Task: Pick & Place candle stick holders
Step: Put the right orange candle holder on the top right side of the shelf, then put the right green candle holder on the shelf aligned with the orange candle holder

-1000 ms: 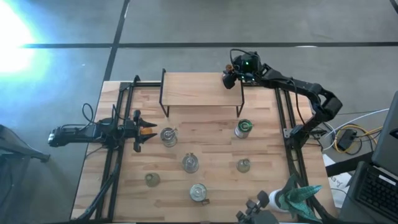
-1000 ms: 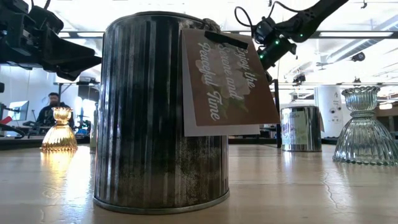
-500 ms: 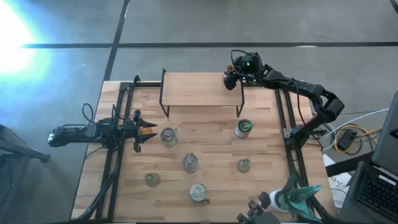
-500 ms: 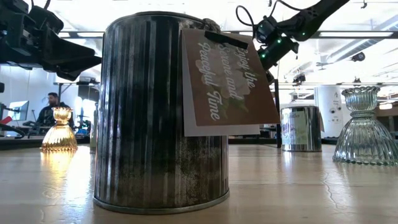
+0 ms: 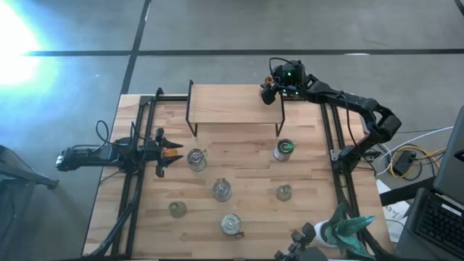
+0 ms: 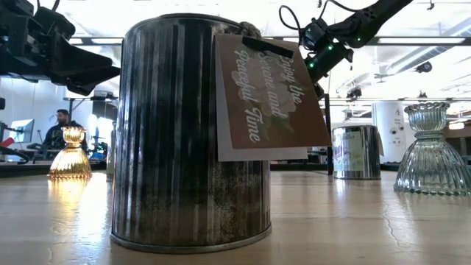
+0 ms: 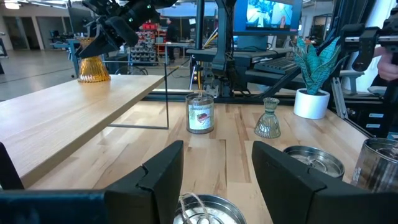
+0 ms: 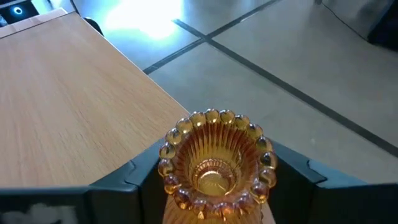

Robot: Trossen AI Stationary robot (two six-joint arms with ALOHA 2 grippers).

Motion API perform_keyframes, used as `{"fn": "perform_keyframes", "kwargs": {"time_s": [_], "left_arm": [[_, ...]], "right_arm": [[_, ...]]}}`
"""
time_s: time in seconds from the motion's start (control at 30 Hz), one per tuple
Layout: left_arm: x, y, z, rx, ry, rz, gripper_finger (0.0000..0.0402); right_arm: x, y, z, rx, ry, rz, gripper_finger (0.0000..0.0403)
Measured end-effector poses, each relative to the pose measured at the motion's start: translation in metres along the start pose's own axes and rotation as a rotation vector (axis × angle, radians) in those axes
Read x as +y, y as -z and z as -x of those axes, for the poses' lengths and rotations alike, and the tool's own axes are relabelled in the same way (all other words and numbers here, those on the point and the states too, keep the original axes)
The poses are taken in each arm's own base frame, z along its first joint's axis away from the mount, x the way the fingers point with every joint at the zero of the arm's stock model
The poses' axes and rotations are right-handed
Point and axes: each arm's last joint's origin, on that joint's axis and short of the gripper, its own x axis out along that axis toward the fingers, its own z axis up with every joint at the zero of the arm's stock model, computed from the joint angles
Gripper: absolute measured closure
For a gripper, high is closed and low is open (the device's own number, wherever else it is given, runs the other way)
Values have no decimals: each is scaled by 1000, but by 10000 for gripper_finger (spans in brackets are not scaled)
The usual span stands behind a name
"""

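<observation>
An amber glass candle stick holder [image 8: 214, 163] with a beaded rim stands upright on the far right corner of the raised wooden shelf [image 5: 232, 105]; the left wrist view shows it [image 7: 93, 65] resting there on its base. My right gripper [image 5: 267, 91] is open just above it, one finger on each side of its rim. Several silvery jar-like holders [image 5: 222, 190] and two small pale ones [image 5: 283, 192] stand on the table. My left gripper [image 5: 170, 152] waits open at the table's left edge, beside one jar [image 5: 196, 157].
The shelf stands on thin black legs [image 5: 278, 123] over the table's far half. A tagged tin jar [image 6: 191, 132] fills the low view, with a clear glass holder [image 6: 430, 158] at its right. A teal spiky plant [image 5: 348, 228] sits at the near right corner.
</observation>
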Motion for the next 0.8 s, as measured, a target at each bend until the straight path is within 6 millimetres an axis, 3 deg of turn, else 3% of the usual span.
{"fn": "perform_keyframes", "kwargs": {"time_s": [0.37,0.8], "left_arm": [[0,0,0,0,0,0,206],[0,0,0,0,0,0,206]], "right_arm": [[0,-4,6,-21,1,22,103],[2,-20,35,-115,6,49,59]]}}
